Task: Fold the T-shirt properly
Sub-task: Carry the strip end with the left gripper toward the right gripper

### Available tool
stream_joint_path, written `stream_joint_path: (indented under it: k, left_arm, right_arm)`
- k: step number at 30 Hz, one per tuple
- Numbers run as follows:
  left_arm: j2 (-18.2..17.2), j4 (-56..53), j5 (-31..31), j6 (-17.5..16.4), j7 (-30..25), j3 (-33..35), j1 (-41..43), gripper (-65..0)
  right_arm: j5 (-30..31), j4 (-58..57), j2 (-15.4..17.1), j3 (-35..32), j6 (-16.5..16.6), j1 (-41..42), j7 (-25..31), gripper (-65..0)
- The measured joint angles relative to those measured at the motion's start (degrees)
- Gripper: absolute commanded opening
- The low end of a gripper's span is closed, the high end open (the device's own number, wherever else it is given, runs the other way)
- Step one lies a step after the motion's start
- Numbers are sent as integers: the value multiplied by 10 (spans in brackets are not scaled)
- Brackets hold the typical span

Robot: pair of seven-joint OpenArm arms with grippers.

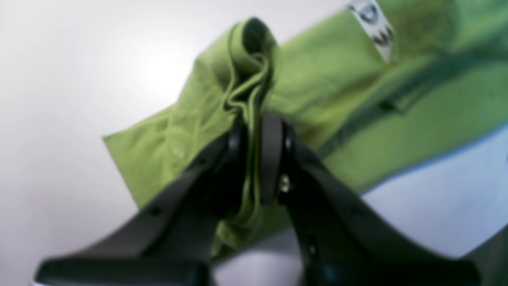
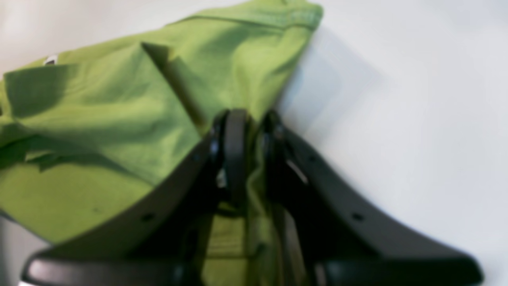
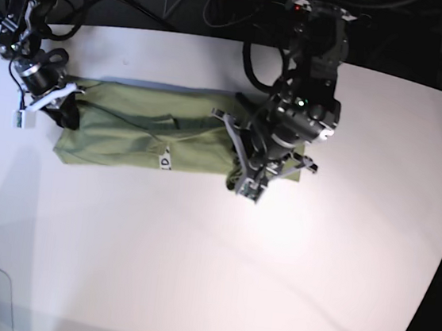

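Base view: T-shirt (image 3: 145, 129) lies as long folded band across far half of white tabletop (image 3: 209, 268), wide bare surface toward near edge. My left pincer (image 1: 254, 131) pinches bunched cloth at one end; my right pincer (image 2: 248, 131) pinches fold at opposite end. Both arms reach in from far side. White neck label (image 1: 375, 28) faces up.

The shirt (image 3: 141, 128) lies on the table (image 3: 211, 252), stretched between the left claw (image 1: 254, 159) and right claw (image 2: 250, 159), each pinching one end.
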Motion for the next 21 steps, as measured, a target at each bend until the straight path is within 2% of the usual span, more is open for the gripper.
stream_joint_path:
  k: [2,6,13,18,21]
  left_arm:
    - [0,0,-35,38,1,-1,0,-633]
    - [0,0,-106,139,2,0,-2,-633]
    - [0,-5,-207,242,2,3,-6,-633]
    - [0,-56,-245,282,-2,3,-8,-633]
    - [0,-79,-262,284,-6,3,-8,-633]
  right_arm:
    - [0,0,0,0,0,0,0,-576]
    - [0,0,0,0,0,0,0,-576]
    - [0,0,0,0,0,0,0,-576]
    - [0,1,0,0,0,-1,0,-576]
    - [0,1,0,0,0,-2,0,-576]
